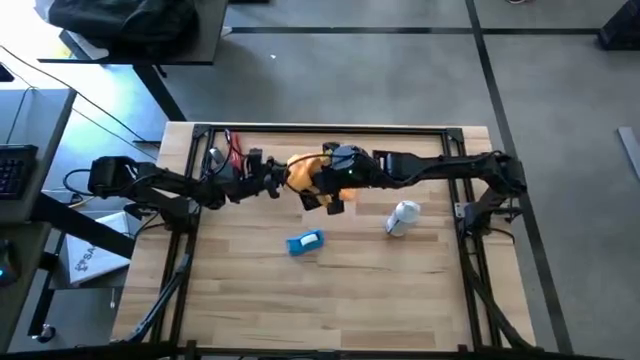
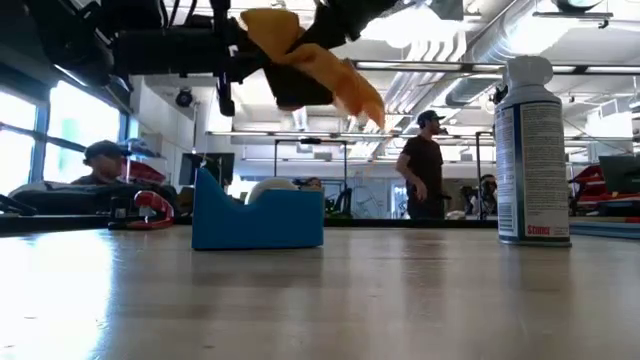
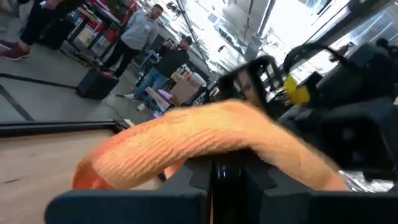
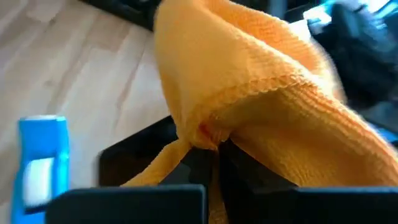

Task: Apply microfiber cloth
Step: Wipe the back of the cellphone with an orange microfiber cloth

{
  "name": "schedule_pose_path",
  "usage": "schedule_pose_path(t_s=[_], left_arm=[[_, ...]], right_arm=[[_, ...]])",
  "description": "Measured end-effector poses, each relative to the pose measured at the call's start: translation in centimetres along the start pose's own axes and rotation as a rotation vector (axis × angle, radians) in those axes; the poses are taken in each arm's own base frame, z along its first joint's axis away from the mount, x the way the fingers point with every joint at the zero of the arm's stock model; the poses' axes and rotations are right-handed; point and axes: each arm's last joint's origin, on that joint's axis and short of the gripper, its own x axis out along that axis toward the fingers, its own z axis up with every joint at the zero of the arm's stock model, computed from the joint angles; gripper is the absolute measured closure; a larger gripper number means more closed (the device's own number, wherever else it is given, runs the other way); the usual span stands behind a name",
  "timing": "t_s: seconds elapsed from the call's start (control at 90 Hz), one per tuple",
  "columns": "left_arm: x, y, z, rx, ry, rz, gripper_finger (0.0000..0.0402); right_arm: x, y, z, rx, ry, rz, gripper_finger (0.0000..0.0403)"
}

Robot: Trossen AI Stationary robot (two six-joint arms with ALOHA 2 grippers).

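Orange microfiber cloth (image 1: 305, 172) hangs in the air over the table's (image 1: 250, 300) middle, toward the far edge, held between both arms, not touching the wood. Going left to right: your left gripper (image 1: 268, 184) reaches in from the left edge and meets the cloth's near end; in its wrist view the cloth drapes over the fingers, but you can't tell if they're pinching it or only sitting under it. Right gripper (image 1: 335, 180) comes in from the right edge, fingers pressed together on a bunched fold of the cloth, clear in its wrist view. A dark flat thing sits under the cloth there, likely the phone, can't confirm.

Below, nearer the front edge: blue tape dispenser (image 1: 305, 242), then white spray can (image 1: 402, 217) upright toward the right edge, both apart from the cloth.

Risks: the grippers are crowded, so they may collide. If the left hold is loose, the cloth slips and swings off one corner. A trailing fold could snag the red cables (image 1: 232, 150) at the far edge. Lowering the right arm wide could tip the can.
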Motion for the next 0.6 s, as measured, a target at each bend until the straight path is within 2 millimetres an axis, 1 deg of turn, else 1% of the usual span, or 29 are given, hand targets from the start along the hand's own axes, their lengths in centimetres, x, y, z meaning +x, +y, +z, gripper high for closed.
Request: schedule_pose_path(t_s=[0.178, 0.356, 0.456, 0.6], left_arm=[[0.0, 0.0, 0.0, -0.004, 0.012, -0.014, 0.0389], [0.0, 0.0, -0.1, -0.006, 0.021, -0.017, 0.0389], [0.0, -0.5, -0.1, -0.009, 0.039, -0.081, 0.0389], [0.0, -0.3, 0.0, -0.002, 0.034, -0.066, 0.0389]], right_arm=[[-0.9, -1.6, 0.9, -0.026, -0.002, -0.048, 0.0403], [-2.0, -2.5, 1.6, -0.091, 0.084, -0.123, 0.0403], [-2.6, -3.2, 1.6, -0.116, 0.16, -0.166, 0.0403], [-3.7, -3.7, 2.5, -0.125, 0.176, -0.163, 0.0403]])
